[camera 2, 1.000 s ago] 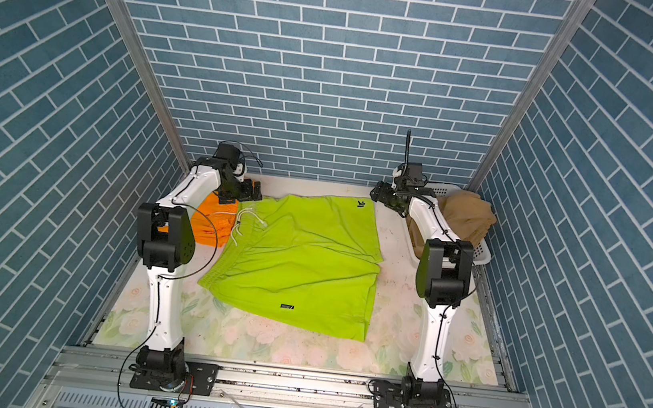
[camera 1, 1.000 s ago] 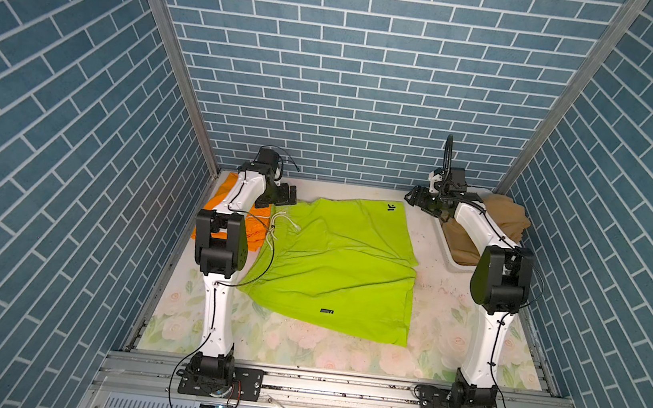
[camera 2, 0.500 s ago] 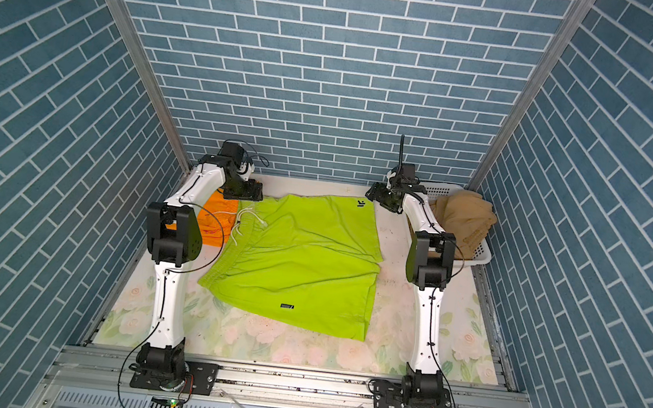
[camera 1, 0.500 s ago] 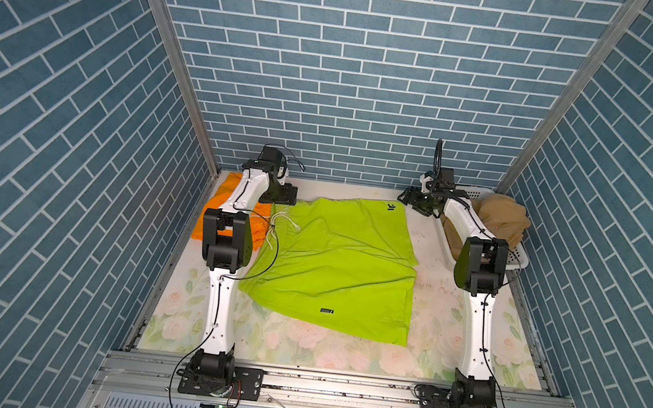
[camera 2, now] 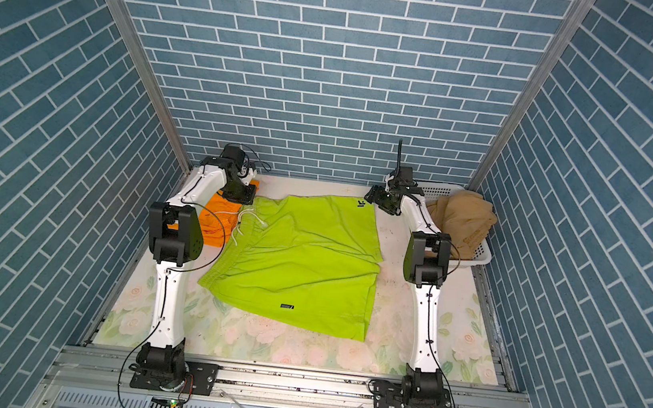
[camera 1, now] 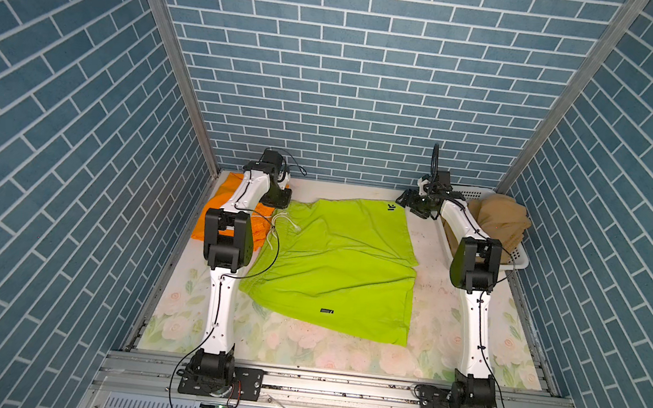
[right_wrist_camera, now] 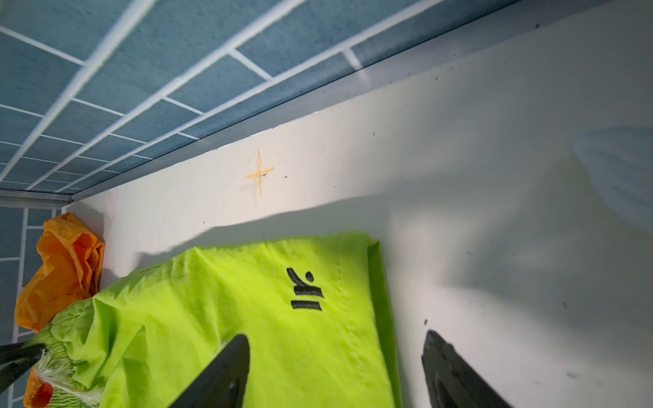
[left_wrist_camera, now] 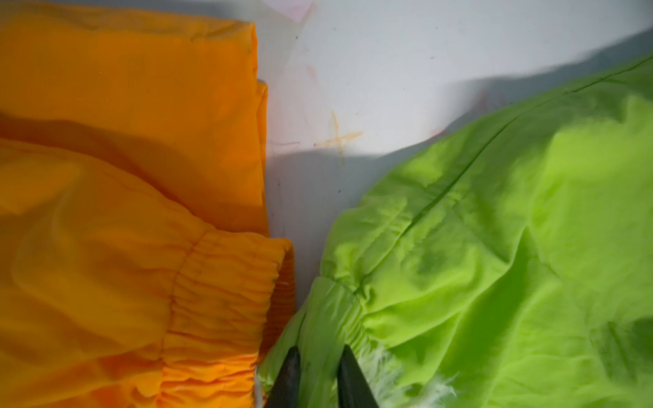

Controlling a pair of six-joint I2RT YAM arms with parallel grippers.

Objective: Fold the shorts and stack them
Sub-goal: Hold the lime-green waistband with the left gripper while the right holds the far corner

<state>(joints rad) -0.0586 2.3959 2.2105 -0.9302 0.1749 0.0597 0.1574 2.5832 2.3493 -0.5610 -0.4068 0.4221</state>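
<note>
The green shorts [camera 1: 334,264] are lying spread across the middle of the table [camera 1: 341,357]. At their far waistband corner the left gripper [left_wrist_camera: 319,353] is pinching the green cloth, jaws narrow, just beside the orange shorts [left_wrist_camera: 123,141] by the left wall. At the far hem corner the right gripper [right_wrist_camera: 335,339] is straddling the edge, jaws wide. The tan shorts [camera 1: 498,220] are sitting heaped in the basket [camera 1: 519,262] at far right.

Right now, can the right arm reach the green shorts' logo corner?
Probably yes: the right gripper sits open at that corner of the green shorts, one finger over cloth, one over bare table, nothing between.
</note>
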